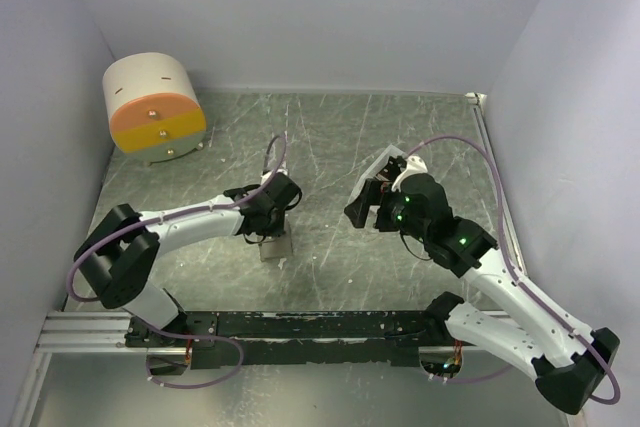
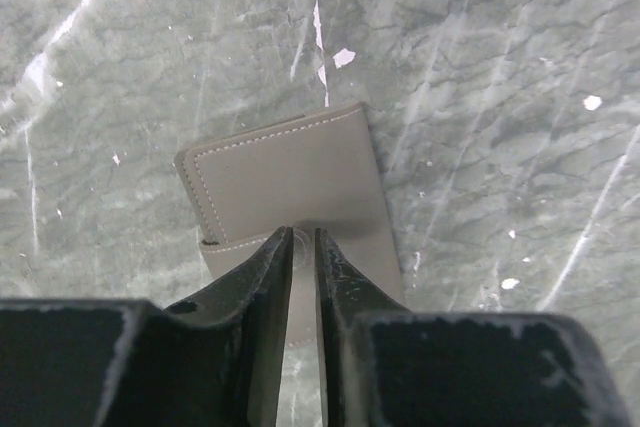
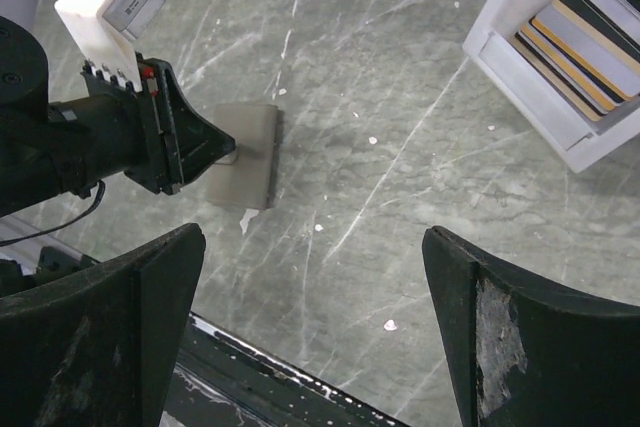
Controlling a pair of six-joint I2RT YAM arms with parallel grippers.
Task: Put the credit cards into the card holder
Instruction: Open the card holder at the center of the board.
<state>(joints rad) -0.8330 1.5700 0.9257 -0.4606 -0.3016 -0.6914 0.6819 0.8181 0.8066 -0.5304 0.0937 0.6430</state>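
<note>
The table [image 1: 330,127] has a big round drum [image 1: 155,107] in its far left corner. A white tray [image 3: 500,7] stands right of the middle. The card holder [image 2: 285,177] lies shut near the middle, a bit toward the near edge. The credit cards [image 3: 590,27] sit in the tray.

The left gripper [image 2: 305,247] is almost pressed together and sits at the snap in the middle of the card holder. The right gripper [image 3: 312,237] is spread wide and holds nothing.

The gripper could slip off the snap. Then the card holder would slide or stay shut.

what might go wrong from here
The left tool sits nearly closed at the middle of the closed card holder, by its snap tab; it may slip or drag it rather than open it. The credit cards lie packed tight in the white tray, so the wide-open right tool may catch several.
</note>
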